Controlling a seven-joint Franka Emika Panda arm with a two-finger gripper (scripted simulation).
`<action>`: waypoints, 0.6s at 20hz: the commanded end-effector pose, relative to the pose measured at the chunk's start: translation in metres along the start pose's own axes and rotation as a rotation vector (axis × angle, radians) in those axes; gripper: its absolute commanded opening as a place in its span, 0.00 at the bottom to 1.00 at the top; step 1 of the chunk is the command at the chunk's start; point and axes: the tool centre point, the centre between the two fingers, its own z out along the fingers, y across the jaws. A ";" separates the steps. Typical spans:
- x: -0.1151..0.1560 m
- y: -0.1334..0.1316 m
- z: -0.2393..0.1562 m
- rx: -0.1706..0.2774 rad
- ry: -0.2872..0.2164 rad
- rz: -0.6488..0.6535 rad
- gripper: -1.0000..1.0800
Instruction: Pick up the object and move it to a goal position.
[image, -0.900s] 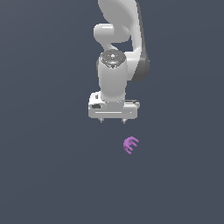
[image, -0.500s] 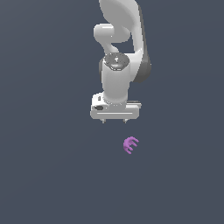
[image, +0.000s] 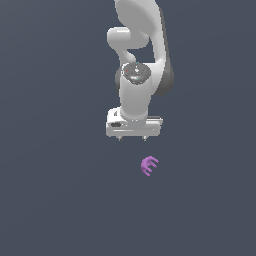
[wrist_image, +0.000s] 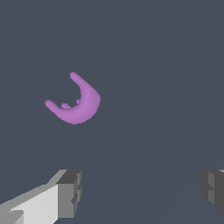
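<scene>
The object (image: 149, 165) is a tiny bright purple claw-like piece with short curved prongs, lying on the dark grey floor. My white gripper (image: 132, 138) hangs above and a little toward the exterior view's left of it, not touching it. In the wrist view the object (wrist_image: 78, 103) lies ahead of the fingers, nearer the grey pad (wrist_image: 70, 194) of one finger than the other pad (wrist_image: 213, 190). The gripper (wrist_image: 141, 192) is open, with a wide empty gap between the pads.
A plain dark grey surface (image: 60, 200) spreads all around. The white arm (image: 137, 60) rises behind the gripper toward the top of the exterior view. Nothing else shows.
The gripper has moved slightly toward the exterior view's right and a little lower, closer to the object. The object has not moved.
</scene>
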 end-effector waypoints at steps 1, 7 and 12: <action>0.001 -0.001 0.001 0.000 0.000 0.010 0.96; 0.007 -0.007 0.006 0.003 0.000 0.069 0.96; 0.015 -0.014 0.013 0.005 0.000 0.151 0.96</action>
